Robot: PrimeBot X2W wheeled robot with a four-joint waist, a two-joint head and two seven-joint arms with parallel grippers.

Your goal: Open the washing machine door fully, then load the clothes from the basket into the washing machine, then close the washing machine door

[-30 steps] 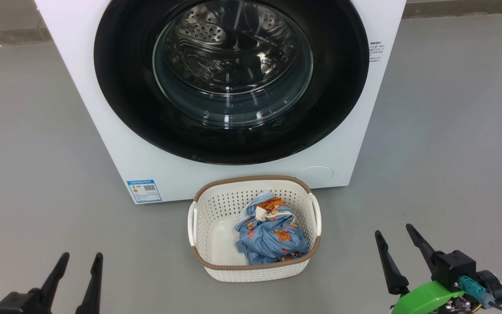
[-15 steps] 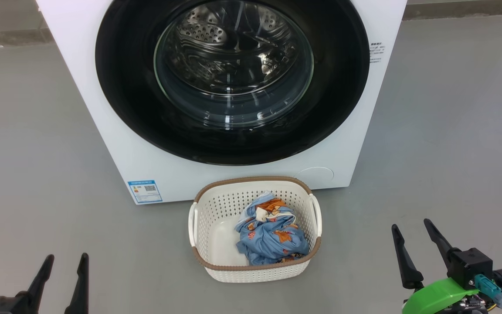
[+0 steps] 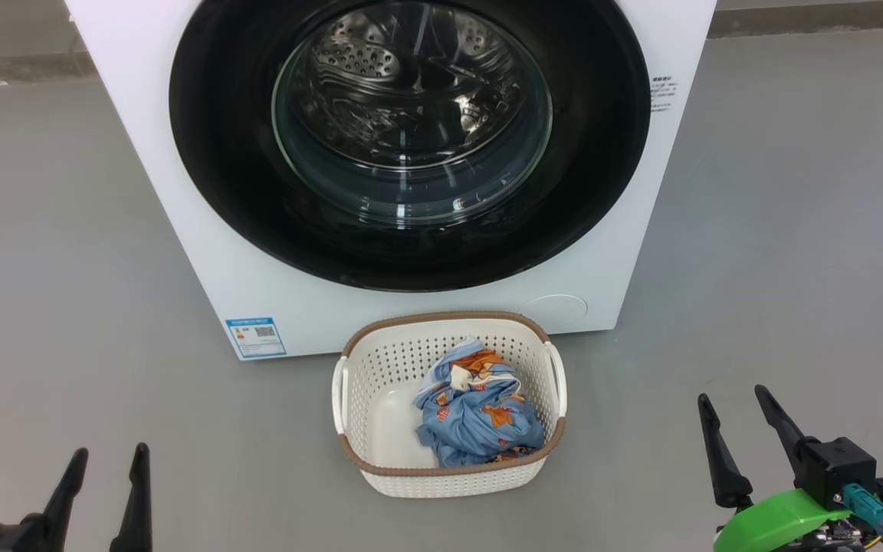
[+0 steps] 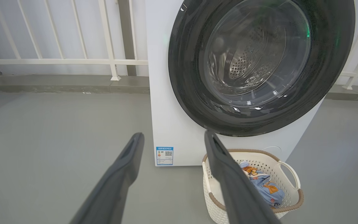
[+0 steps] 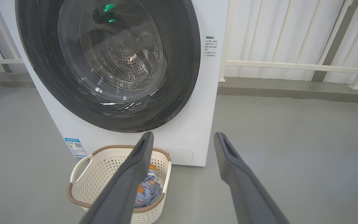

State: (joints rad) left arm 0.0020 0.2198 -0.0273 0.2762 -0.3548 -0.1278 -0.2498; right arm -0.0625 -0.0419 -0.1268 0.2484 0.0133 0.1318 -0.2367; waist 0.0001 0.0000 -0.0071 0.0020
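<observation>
Left wrist view: grey floor (image 4: 57, 124), white railing (image 4: 64, 61) behind washing machine (image 4: 160, 118)

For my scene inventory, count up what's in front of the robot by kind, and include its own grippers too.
Washing machine: 1
Basket: 1
Bundle of clothes: 1
Grippers: 2 (left gripper, right gripper)
Total: 5

The door (image 3: 219, 192) of the washer (image 3: 319, 314) is shut; the basket (image 3: 449, 483) (clothes (image 3: 480, 418) inside) sits before it; left gripper (image 3: 111, 451) and right gripper (image 3: 731, 394) spread, empty.
</observation>
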